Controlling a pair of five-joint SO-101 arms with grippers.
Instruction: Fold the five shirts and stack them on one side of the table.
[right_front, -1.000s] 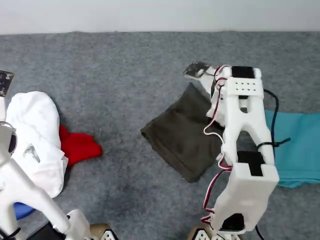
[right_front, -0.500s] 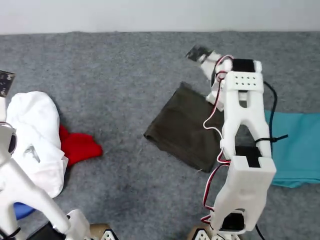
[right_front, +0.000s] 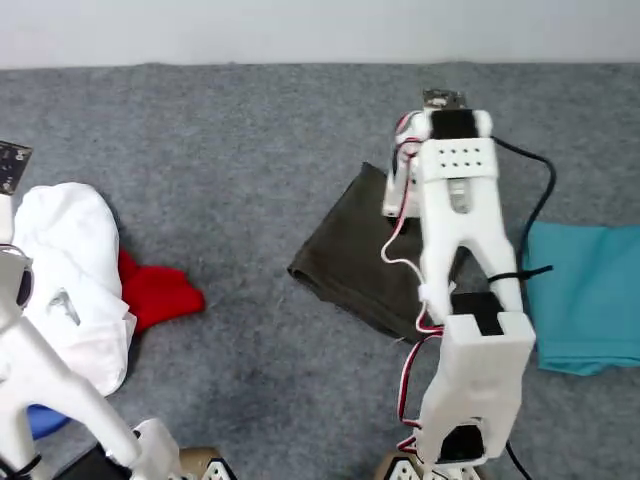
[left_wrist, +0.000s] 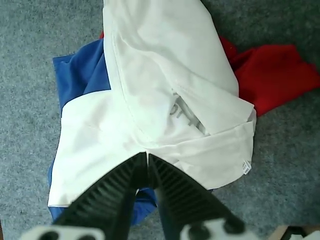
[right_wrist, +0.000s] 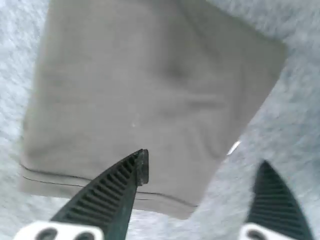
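Shirts are lying apart on a grey felt-like table (right_front: 230, 150), with a pale wall (right_front: 300, 30) running along its far edge. A folded olive shirt (right_front: 350, 250) is sitting at the middle, and a teal shirt (right_front: 585, 300) is spreading out to its right. At the left, a white shirt (right_front: 65, 270) is lying on top of a blue shirt (left_wrist: 80, 75) and overlapping a red shirt (right_front: 160, 290). The right gripper (right_wrist: 202, 170) is hanging over the olive shirt's edge with its jaws spread wide and holding nothing. The left gripper (left_wrist: 148, 159) is hovering over the white shirt, jaws pressed together.
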